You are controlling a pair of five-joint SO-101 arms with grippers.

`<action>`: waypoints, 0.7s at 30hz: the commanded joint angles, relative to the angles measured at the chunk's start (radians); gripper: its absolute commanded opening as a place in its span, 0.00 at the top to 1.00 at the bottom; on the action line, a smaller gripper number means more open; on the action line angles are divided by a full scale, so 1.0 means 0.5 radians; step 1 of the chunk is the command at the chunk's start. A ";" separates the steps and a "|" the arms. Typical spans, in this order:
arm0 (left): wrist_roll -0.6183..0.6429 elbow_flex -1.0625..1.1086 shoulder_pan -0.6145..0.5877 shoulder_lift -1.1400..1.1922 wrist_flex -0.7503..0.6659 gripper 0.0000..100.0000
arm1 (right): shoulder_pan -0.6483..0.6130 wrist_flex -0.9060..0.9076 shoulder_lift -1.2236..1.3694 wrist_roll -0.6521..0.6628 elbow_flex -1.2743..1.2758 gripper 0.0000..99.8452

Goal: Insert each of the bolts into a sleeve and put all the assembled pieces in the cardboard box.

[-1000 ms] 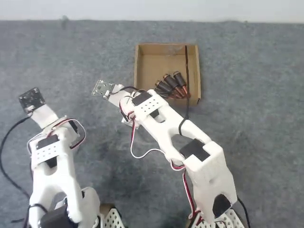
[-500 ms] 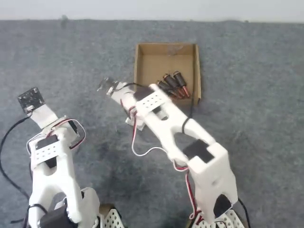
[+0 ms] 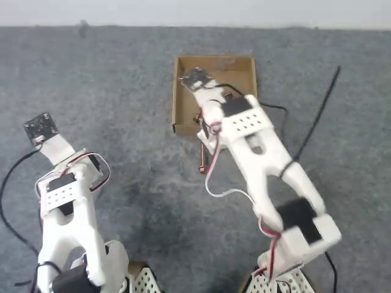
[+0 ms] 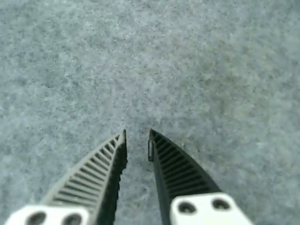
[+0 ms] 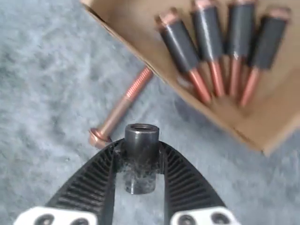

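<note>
My right gripper (image 5: 139, 145) is shut on a black sleeve (image 5: 140, 161), held upright with its bore showing, a little above the grey carpet. A loose copper bolt (image 5: 123, 107) lies on the carpet just beyond the sleeve, its head nearest the gripper and its thread pointing at the cardboard box (image 5: 140, 56). Several assembled pieces (image 5: 220, 42) lie side by side inside the box. In the high view the bolt (image 3: 202, 160) lies just in front of the box (image 3: 183, 67), under the right arm. My left gripper (image 4: 137, 136) hovers over bare carpet, fingers slightly apart, holding nothing.
Grey carpet covers the whole table. The right arm's cable (image 3: 317, 116) trails to the right of the box. The left arm (image 3: 64, 195) stands at the near left, well away from the box.
The right arm has swung rightward from the box's left front corner to the front of the box, and the bolt on the carpet has come into sight. The left arm has not moved.
</note>
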 commanded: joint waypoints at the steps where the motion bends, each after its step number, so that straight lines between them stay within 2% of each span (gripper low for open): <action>1: 0.012 -0.118 -0.003 -0.003 -0.052 0.92 | 0.084 -0.124 -0.342 -0.061 0.227 0.99; 5: 0.012 -0.115 -0.003 -0.006 -0.052 0.92 | 0.210 -0.180 -0.523 -0.061 0.537 0.99; 10: 0.009 -0.115 -0.003 -0.006 -0.052 0.92 | 0.505 -0.195 -0.701 -0.064 0.850 0.99; 16: 0.003 -0.112 0.025 -0.003 -0.052 0.92 | 0.931 -0.671 -0.901 -0.052 1.378 0.99; 21: -0.098 -0.106 0.031 -0.009 -0.043 0.92 | 1.226 -0.766 -1.023 -0.018 1.614 0.99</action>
